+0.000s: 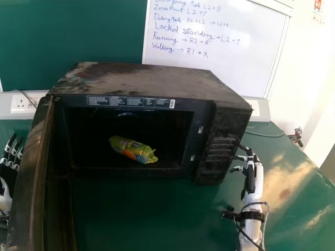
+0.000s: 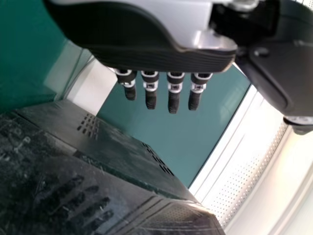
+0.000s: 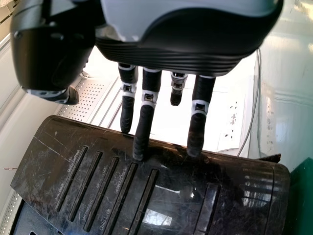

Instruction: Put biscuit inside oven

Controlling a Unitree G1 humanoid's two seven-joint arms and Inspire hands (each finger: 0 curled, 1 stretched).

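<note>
Head view shows the biscuit packet point(image 1: 132, 150) inside the oven point(image 1: 146, 81), placement apparently complete, door point(image 1: 32, 183) perhaps left to close, left hand point(image 1: 5, 197) and right hand point(image 1: 252, 180) empty with fingers extended

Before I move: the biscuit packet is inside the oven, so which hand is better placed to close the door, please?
Left, I think. The left hand is at the outer side of the open door; the right hand is across the oven, by the control panel.
</note>
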